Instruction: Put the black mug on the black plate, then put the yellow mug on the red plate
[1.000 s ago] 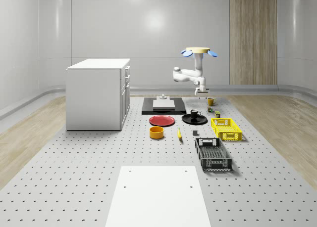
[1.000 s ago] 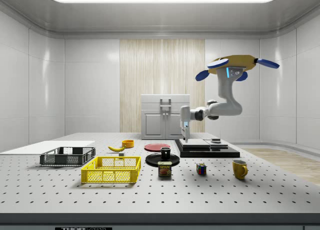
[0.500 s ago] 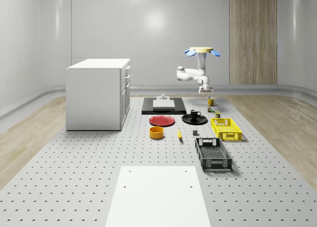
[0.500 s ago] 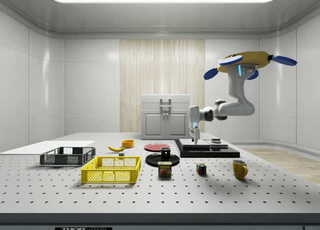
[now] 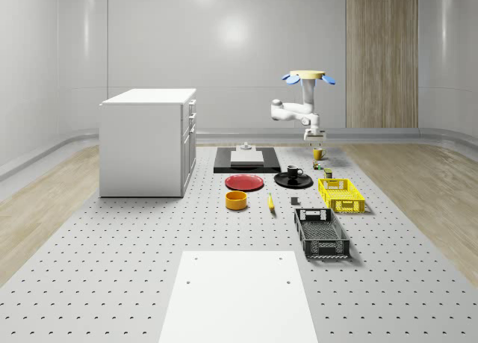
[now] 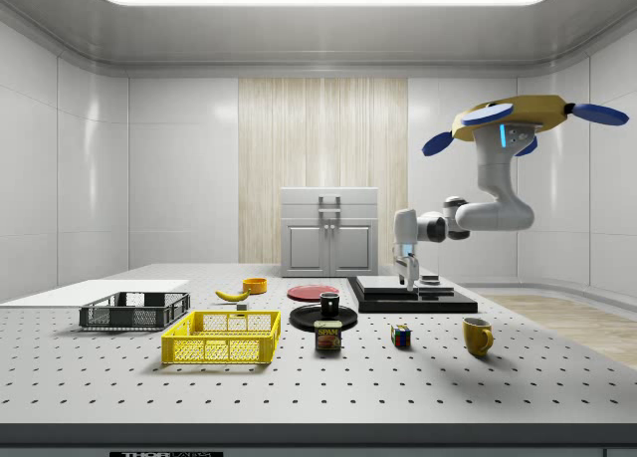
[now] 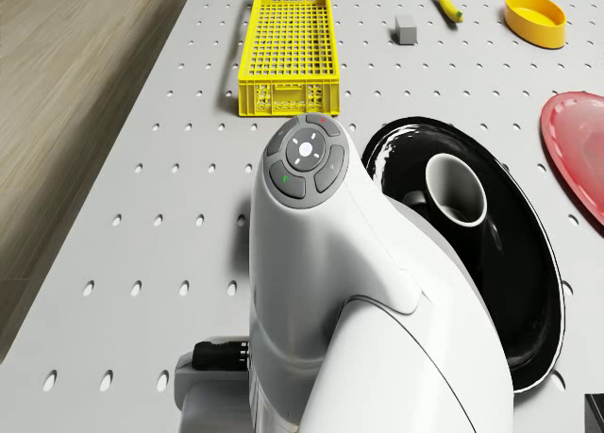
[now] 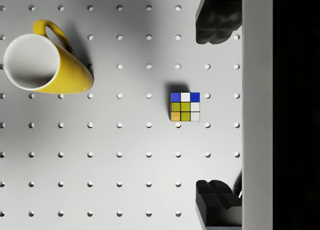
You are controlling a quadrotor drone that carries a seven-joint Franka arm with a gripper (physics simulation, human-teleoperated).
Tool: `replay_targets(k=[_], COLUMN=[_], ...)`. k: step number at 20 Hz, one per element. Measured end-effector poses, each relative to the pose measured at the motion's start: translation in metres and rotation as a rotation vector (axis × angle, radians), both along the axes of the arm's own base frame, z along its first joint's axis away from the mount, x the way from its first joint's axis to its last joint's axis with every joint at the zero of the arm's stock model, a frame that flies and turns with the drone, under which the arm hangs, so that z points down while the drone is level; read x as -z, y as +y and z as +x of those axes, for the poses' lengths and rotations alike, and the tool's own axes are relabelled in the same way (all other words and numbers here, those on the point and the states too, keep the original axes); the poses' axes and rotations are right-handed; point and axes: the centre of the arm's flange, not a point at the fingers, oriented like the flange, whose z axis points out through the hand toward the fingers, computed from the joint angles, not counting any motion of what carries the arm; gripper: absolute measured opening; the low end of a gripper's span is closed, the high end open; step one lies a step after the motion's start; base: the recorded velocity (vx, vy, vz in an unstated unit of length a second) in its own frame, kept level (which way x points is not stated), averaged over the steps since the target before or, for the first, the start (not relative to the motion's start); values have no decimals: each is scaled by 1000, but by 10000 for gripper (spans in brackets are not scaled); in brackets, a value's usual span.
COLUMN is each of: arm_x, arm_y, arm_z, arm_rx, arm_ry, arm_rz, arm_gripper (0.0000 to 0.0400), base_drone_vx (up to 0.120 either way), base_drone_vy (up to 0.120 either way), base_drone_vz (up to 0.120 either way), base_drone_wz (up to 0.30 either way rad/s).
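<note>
Yellow mug (image 8: 45, 64) upright on tabletop (image 8: 125, 155), far right, near cube (image 8: 185, 106). Rigid, light, glossy: likely slippery; grip rim wall or handle. Drone hovers; hand (image 8: 217, 109) spread, empty.

**Black mug already on its plate; yellow mug stood apart on the table**

The black mug (image 6: 329, 303) stood upright on the black plate (image 6: 307, 321), its pale inside showing from above. The red plate (image 5: 245, 182) lay flat and bare just beside the black plate, at its nine o'clock in the whole-scene view. The yellow mug (image 8: 45, 62) stood upright on the perforated table, well apart from both plates, roughly at one o'clock from the black plate in the whole-scene view; its inside looked pale and its handle was plain to see.
</note>
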Motion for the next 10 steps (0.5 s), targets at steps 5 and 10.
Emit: replay_targets(k=[5, 10], arm_x=[0, 0], arm_y=[0, 0], arm_z=[0, 0], arm_rx=[0, 0], arm_ry=[0, 0], arm_rz=[0, 0], arm_gripper=[400, 400], base_drone_vx=[-120, -120], base_drone_vy=[0, 48], base_drone_vz=[0, 0], base_drone_wz=[0, 0])
